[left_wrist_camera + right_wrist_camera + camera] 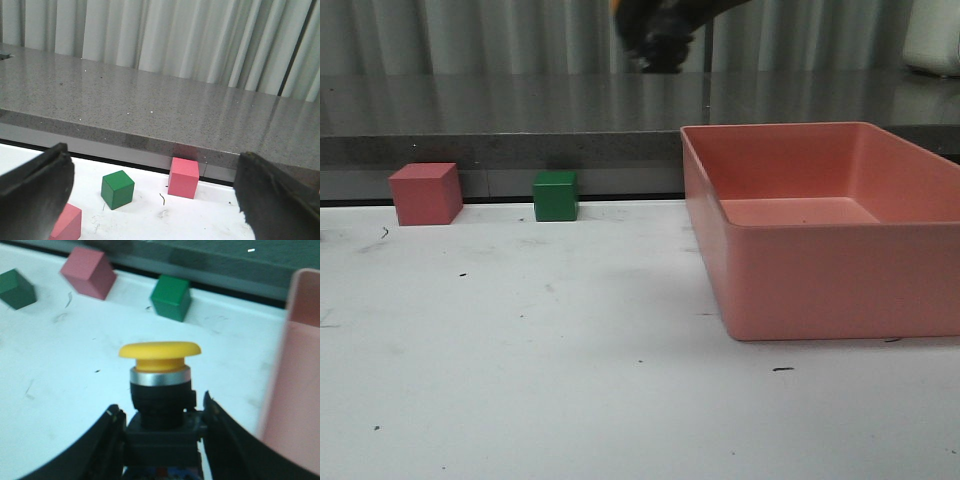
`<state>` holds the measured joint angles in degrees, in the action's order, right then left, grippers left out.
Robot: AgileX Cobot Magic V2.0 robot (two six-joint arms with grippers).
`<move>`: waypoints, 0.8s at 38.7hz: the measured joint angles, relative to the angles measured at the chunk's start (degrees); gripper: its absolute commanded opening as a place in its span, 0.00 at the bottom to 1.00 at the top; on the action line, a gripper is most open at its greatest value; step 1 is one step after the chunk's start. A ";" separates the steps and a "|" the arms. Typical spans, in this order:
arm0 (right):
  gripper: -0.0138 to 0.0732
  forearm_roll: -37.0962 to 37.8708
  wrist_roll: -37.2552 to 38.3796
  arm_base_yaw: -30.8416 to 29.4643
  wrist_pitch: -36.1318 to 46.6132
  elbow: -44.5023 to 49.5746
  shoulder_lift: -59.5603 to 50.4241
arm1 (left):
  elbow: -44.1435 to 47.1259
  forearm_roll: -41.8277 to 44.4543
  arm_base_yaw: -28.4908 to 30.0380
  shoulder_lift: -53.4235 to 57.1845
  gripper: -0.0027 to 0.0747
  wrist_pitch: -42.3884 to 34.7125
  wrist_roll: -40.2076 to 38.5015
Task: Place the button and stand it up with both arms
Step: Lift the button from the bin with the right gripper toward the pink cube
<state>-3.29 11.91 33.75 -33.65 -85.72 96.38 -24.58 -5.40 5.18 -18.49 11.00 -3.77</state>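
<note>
Holding button (161, 390) clamped in my right gripper (162, 440), raised left of pink bin (295, 390); left gripper (155, 195) fingers spread apart.

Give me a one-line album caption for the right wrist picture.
Right gripper holds a yellow push-button above the white table, beside a pink bin.

The right end effector (162, 440) grips the button (161, 385) by its black body, yellow cap upward. Beyond the button on the white desk (60, 370) sit a green cube (171, 297) and a pink cube (89, 274); a pink bin (295, 385) stands beside it.
</note>
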 measured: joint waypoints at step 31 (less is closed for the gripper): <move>0.32 -7.74 10.87 14.50 1.45 -14.85 26.92 | 0.00 0.00 0.00 0.00 0.83 0.00 0.00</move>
<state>-11.04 22.79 48.25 -32.20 -100.57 123.30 -24.58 -5.40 5.18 -18.49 11.00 -3.77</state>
